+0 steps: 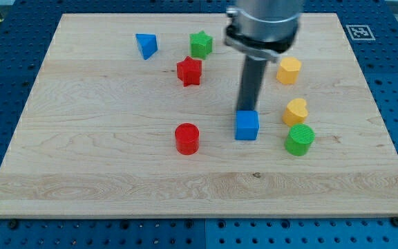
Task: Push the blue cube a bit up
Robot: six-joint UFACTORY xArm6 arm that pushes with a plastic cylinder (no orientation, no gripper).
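Blue cube nearest, green cylinder beside it — my tip (247, 111) touching cube's top edge, grasping nothing.

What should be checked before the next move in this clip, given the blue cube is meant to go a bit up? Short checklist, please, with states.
1. My tip in view: ok.
2. Tip on the view's bottom side of the blue cube: not ok, it is at the cube's top edge.
3. Tip touching cube: cannot tell.
4. Board above cube free of blocks: ok; red star sits well left.
5. Yellow block and green cylinder apart from cube: ok.
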